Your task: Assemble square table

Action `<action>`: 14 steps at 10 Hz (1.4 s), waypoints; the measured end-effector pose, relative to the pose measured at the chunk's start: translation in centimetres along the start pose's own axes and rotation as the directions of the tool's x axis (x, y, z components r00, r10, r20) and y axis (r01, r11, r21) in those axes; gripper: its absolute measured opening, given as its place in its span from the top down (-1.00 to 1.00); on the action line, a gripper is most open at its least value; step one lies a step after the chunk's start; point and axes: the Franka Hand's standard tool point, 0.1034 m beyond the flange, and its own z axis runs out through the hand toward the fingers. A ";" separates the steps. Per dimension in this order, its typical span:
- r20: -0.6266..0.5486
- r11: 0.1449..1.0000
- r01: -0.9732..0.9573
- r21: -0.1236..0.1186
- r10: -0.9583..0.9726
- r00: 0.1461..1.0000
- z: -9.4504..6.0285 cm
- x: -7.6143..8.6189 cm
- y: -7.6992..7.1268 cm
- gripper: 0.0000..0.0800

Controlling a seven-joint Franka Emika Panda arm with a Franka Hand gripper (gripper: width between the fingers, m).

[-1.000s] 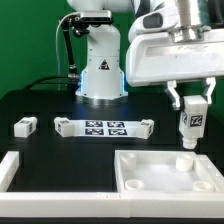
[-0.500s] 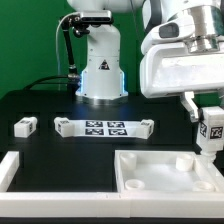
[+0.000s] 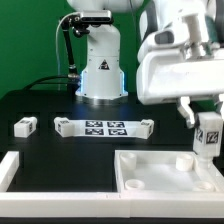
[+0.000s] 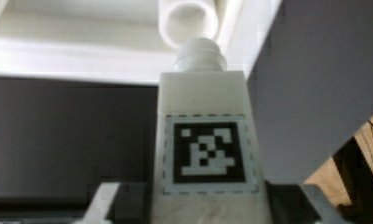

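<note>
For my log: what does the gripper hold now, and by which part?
The gripper holds a white leg by its upper end, beside the tag.

No readable text or numbers are found. Black-and-white square tags are carried by the upright leg (image 4: 208, 152), the lying leg (image 3: 26, 125) and the marker board (image 3: 104, 127). A triangular sign (image 3: 101, 70) is seen on the arm's base (image 3: 100, 88).
</note>
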 end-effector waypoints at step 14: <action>-0.039 1.000 0.014 -0.010 -0.014 0.999 2.2 0.1 0.0 0.27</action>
